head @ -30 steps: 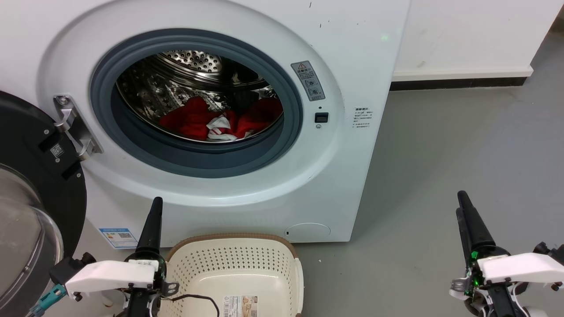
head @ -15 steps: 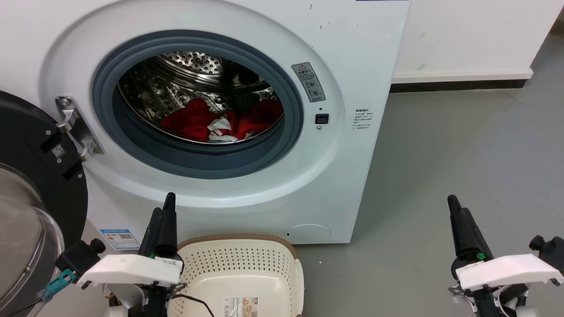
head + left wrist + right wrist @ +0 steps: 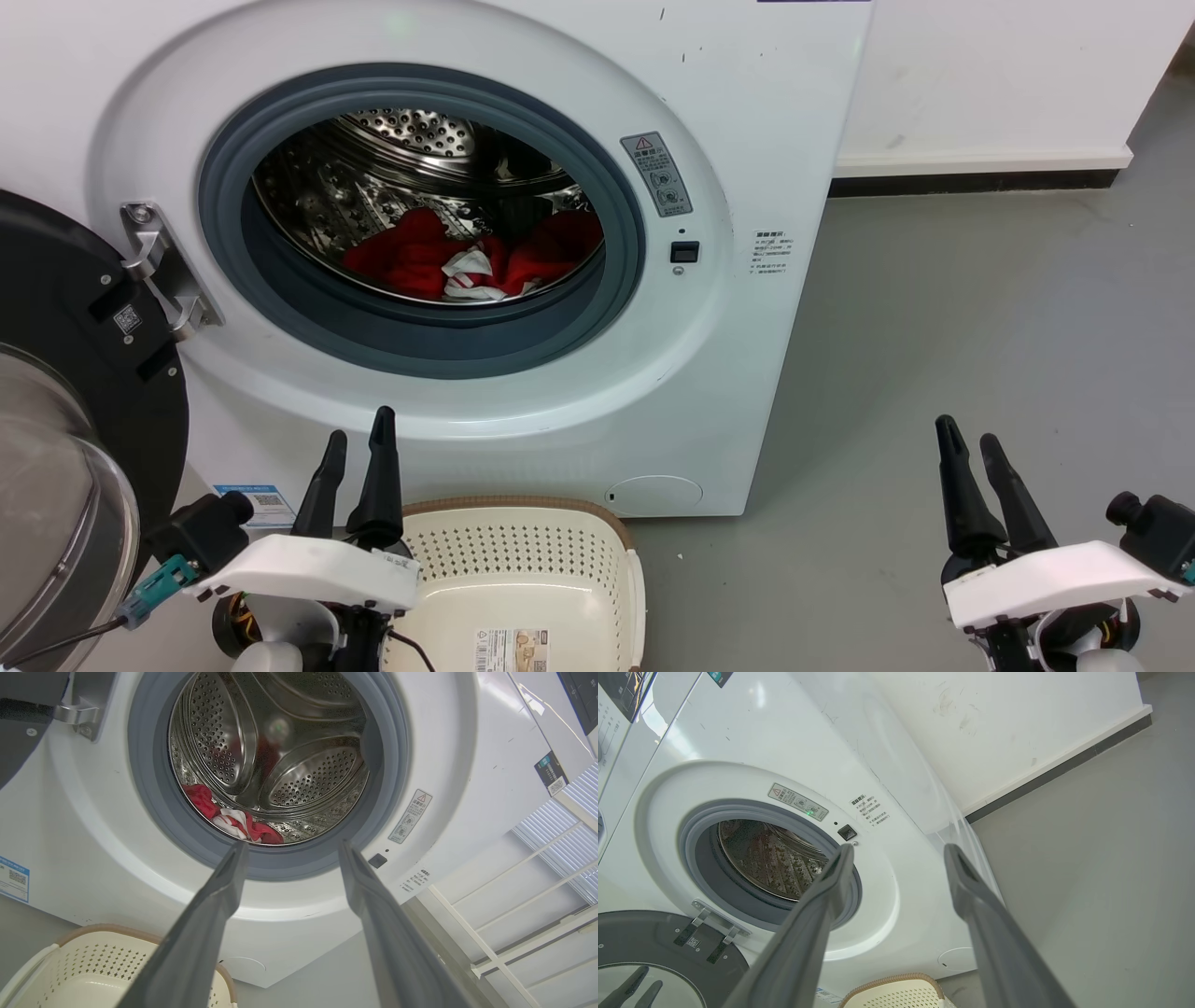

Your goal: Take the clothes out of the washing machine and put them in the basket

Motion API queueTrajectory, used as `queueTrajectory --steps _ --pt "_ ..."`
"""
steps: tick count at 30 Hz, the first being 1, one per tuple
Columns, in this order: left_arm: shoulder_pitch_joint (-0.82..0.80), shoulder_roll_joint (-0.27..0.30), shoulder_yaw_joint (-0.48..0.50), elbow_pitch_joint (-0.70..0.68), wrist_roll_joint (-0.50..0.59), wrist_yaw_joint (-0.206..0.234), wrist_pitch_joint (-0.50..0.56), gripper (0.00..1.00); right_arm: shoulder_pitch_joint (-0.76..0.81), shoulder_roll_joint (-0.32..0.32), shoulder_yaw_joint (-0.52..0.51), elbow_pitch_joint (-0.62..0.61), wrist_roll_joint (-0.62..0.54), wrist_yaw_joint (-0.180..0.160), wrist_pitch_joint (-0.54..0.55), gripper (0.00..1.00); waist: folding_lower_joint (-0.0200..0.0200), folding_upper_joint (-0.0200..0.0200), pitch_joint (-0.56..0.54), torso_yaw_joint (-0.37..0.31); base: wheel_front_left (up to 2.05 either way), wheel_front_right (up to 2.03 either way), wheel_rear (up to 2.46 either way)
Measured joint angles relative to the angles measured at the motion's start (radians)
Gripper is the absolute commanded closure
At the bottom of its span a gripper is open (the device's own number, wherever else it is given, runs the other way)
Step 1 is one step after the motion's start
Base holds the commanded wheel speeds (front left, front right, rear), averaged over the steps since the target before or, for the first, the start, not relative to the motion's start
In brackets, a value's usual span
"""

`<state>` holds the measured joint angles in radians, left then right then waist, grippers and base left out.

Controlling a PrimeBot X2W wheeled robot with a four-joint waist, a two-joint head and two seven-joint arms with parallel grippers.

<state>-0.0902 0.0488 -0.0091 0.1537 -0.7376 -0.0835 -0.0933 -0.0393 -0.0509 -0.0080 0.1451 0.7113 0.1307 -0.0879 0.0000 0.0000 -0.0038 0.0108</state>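
- Grippers, two: the left gripper [image 3: 358, 423] rises at the lower left of the head view and the right gripper [image 3: 966, 429] at the lower right. Each has its two dark fingers parted by a moderate gap, with nothing between them.
- One basket [image 3: 509, 505], cream and perforated with a brown rim, stands on the grey floor [image 3: 980, 308] just in front of the washing machine, beside the left gripper. One paper label [image 3: 509, 649] lies on its bottom.
- One washing machine [image 3: 523, 411], white, stands behind the basket. Its black-rimmed glass door [image 3: 56, 308] is swung open to the robot's left, on one metal hinge [image 3: 159, 271].
- One grey gasket [image 3: 420, 338] rings the opening, and inside it is one perforated steel drum [image 3: 373, 177].
- The clothes [image 3: 411, 257] lie in the drum as one red heap on its bottom, with white striped trim [image 3: 467, 273] showing in the middle. How many garments make up the heap cannot be told.
- In the left wrist view, the heap [image 3: 252, 833] sits just above the left gripper's [image 3: 293, 844] fingertips.
- Two stickers are to the right of the opening: a grey warning sticker [image 3: 658, 173] and a small block of print [image 3: 772, 250]. One blue label [image 3: 261, 499] is low on the left.
- One white wall [image 3: 990, 75] with a dark baseboard [image 3: 971, 179] stands beyond the machine.
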Motion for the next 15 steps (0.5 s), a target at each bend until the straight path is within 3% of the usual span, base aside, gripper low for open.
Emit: queueTrajectory --steps 15 --pt "-0.002 0.003 -0.022 -0.001 0.204 0.024 -0.044 0.0 0.013 0.0 0.005 -0.032 -0.192 0.0 -0.011 0.0 0.0 0.0 -0.003 0.004 0.0 0.0 0.0"
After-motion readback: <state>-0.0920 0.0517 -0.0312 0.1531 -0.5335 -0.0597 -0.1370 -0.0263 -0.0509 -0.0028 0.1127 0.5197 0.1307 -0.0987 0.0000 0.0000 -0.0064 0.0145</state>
